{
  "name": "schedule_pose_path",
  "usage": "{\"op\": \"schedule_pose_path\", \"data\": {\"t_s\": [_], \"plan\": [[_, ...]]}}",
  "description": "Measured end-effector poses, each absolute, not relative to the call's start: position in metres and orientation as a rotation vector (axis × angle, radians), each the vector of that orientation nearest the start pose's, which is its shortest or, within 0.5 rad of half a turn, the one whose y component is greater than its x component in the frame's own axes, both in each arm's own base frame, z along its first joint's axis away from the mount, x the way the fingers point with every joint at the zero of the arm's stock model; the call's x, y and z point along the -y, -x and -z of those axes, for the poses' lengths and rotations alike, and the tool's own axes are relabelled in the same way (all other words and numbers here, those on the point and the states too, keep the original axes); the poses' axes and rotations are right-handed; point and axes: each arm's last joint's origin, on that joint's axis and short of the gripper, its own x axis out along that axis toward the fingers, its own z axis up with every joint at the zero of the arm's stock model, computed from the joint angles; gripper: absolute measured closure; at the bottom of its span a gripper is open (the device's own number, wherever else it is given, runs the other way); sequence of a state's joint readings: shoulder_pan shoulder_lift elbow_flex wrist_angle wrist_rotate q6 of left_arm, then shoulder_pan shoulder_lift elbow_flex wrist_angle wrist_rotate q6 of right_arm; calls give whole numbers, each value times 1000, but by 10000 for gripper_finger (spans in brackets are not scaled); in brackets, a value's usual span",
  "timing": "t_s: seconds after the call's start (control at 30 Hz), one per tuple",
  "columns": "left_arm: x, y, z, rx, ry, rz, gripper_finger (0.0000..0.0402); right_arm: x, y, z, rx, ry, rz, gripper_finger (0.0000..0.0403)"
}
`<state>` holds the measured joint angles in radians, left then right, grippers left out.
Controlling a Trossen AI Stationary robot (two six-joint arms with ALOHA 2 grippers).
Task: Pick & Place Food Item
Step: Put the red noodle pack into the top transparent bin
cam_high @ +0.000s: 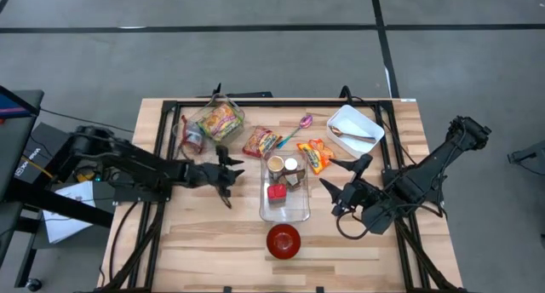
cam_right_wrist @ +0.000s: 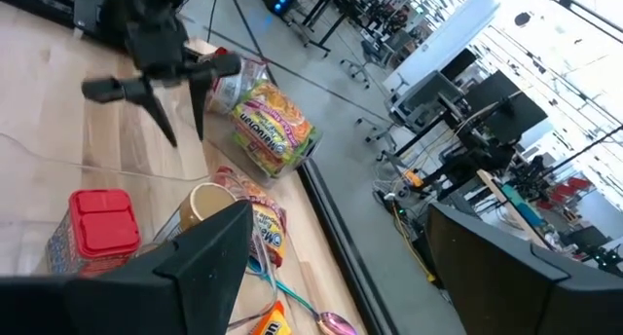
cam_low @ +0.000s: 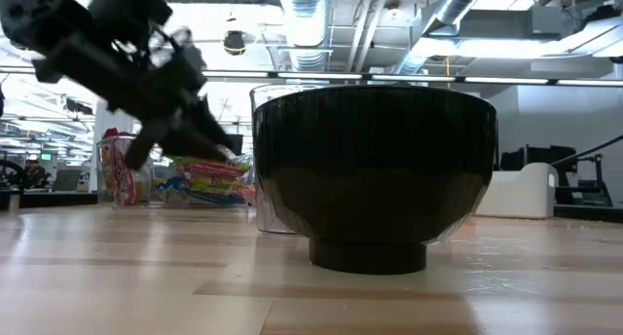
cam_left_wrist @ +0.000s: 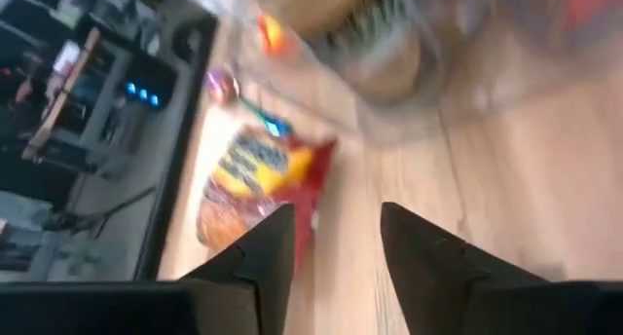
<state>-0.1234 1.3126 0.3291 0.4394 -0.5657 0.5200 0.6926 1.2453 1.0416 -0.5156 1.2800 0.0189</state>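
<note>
Food items sit together in a clear tray [cam_high: 298,209] at the middle of the wooden tabletop [cam_high: 196,250]: a red-lidded box [cam_high: 276,192] and two small round cups [cam_high: 283,164] beside it. In the right wrist view the same red box [cam_right_wrist: 97,216] lies next to a cup [cam_right_wrist: 206,203] inside the tray's clear wall.

Just left of the tray hangs the left end effector [cam_high: 228,178], above the tabletop with nothing between its fingers, which stand a moderate way apart; its own camera shows both dark fingers [cam_left_wrist: 265,252] parted over bare wood, with a red and yellow snack packet [cam_left_wrist: 255,179] lying ahead of them. From the low view it hangs clear of the surface [cam_low: 195,130].

On the tray's other side is the right end effector [cam_high: 341,184], fingers spread wide and empty, near an orange snack bag [cam_high: 316,154].

A red bowl [cam_high: 283,240] stands at the near edge of the tabletop, just in front of the tray, and fills the low view as a dark shape [cam_low: 375,169]. Toward the far edge are a clear tub of noodle packets [cam_high: 221,119], a white dish [cam_high: 354,128] with a spoon in it, a pink spoon [cam_high: 300,126], and the red snack packet [cam_high: 261,141].
</note>
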Motion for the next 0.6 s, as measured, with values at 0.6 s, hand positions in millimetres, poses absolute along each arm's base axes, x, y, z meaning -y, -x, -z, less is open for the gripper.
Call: {"op": "schedule_pose_path", "data": {"t_s": [0.6], "plan": [[-35, -273, -119, -821, -751, -318, 217, -135, -206, -312, -399, 595, 562, 104]]}}
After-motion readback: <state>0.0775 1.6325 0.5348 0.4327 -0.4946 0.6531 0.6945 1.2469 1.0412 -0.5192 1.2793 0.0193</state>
